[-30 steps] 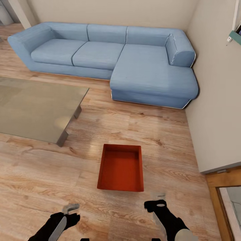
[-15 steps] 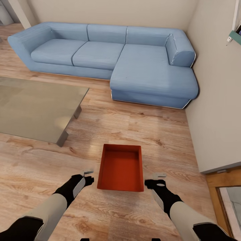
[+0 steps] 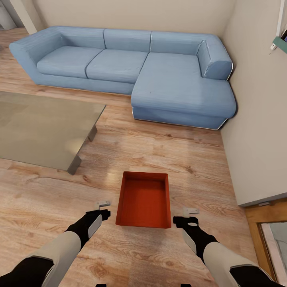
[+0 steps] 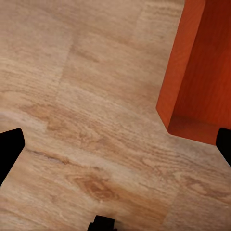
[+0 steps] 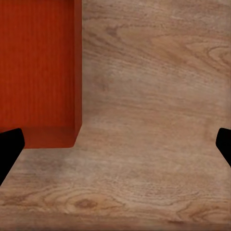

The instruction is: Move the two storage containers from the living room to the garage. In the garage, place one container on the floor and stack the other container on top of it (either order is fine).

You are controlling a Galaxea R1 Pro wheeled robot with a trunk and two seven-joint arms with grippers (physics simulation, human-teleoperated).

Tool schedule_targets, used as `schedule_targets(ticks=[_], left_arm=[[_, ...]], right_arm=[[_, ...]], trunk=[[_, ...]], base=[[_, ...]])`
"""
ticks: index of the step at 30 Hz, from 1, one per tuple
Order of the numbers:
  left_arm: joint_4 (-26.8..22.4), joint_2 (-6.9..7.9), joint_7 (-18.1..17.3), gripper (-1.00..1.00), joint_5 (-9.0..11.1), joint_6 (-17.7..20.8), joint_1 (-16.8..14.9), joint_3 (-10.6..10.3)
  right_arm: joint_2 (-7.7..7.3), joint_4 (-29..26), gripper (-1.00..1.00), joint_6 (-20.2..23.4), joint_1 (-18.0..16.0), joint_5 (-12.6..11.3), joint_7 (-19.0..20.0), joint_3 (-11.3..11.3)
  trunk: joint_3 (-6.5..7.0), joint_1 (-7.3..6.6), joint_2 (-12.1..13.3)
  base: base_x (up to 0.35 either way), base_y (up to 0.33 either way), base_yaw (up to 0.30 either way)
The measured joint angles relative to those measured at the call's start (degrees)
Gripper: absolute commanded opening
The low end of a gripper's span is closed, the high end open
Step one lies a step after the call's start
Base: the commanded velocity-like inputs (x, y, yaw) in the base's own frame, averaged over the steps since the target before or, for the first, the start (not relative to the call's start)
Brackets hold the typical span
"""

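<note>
One storage container (image 3: 144, 200) sits on the living room's plank floor (image 3: 179, 159), its long axis running away from us. Our left claw (image 3: 103, 206) and right claw (image 3: 190, 213), both spread wide, flank its near corners, about equally near, neither touching.

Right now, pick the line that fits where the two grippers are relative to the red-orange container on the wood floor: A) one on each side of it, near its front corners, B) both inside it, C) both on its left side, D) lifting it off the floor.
A: the left gripper and right gripper flank the storage container, which sits on the wood floor.
</note>
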Motion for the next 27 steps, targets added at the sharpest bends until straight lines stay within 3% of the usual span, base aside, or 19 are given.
schedule_targets(ticks=[14,27], left_arm=[[-1.2,0.07,0.2,1.00,0.0,-0.5,0.0,-0.1],[-1.2,0.04,0.2,1.00,0.0,-0.5,0.0,0.0]], right_arm=[[0.27,0.5,1.00,0.0,0.0,0.0,-0.7,-0.1],[0.43,0.5,1.00,-0.1,0.0,0.0,-0.7,-0.1]], trunk=[[0.00,0.00,0.0],[0.00,0.00,0.0]], base=[[0.000,0.000,-0.005],[0.000,0.000,-0.147]])
